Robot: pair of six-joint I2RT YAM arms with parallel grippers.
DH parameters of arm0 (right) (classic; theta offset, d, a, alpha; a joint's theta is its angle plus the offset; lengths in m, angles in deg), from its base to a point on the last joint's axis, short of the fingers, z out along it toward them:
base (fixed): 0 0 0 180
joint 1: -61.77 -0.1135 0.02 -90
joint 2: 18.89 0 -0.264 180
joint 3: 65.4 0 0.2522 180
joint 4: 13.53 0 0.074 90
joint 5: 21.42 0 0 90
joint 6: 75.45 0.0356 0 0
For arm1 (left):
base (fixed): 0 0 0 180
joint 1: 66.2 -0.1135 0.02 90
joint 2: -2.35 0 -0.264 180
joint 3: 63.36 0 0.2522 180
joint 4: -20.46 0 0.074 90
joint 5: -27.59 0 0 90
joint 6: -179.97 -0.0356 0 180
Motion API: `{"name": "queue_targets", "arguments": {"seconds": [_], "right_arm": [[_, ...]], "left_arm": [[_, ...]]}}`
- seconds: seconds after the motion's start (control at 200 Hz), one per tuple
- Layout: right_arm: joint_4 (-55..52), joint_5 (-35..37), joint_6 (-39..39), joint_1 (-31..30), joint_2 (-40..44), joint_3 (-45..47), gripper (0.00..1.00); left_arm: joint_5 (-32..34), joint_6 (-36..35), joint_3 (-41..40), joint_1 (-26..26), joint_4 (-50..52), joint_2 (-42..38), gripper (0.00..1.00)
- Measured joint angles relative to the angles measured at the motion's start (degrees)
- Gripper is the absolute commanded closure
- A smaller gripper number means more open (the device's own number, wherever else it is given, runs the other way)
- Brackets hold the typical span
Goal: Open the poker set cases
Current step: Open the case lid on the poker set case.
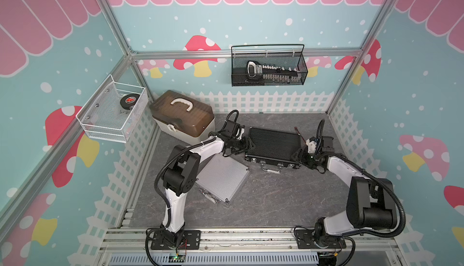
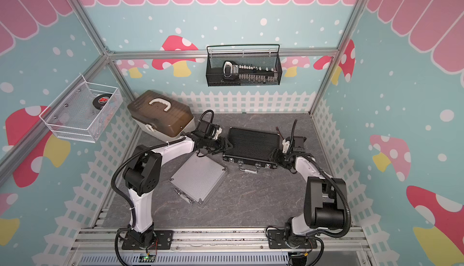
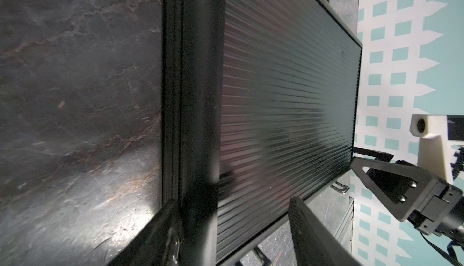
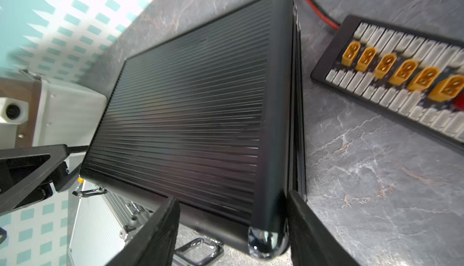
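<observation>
As we look down on the grey table, the black case lies flat, lid down, its handle on the front edge. Our left gripper straddles its left end and our right gripper its right front corner, both with jaws apart. Just beside the case's left front corner lies the silver case. Behind-left stands a brown-lidded white box. A connector board lies near its right end. Open table spreads in front.
</observation>
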Motion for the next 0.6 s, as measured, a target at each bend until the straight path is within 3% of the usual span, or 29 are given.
{"name": "queue_targets", "arguments": {"seconds": [0.6], "right_arm": [[-1.1,0.7,4.1,0.5,10.7,1.0,0.36]], "left_arm": [[-1.9,3.5,1.2,-0.2,-0.8,-3.1,0.33]]}}
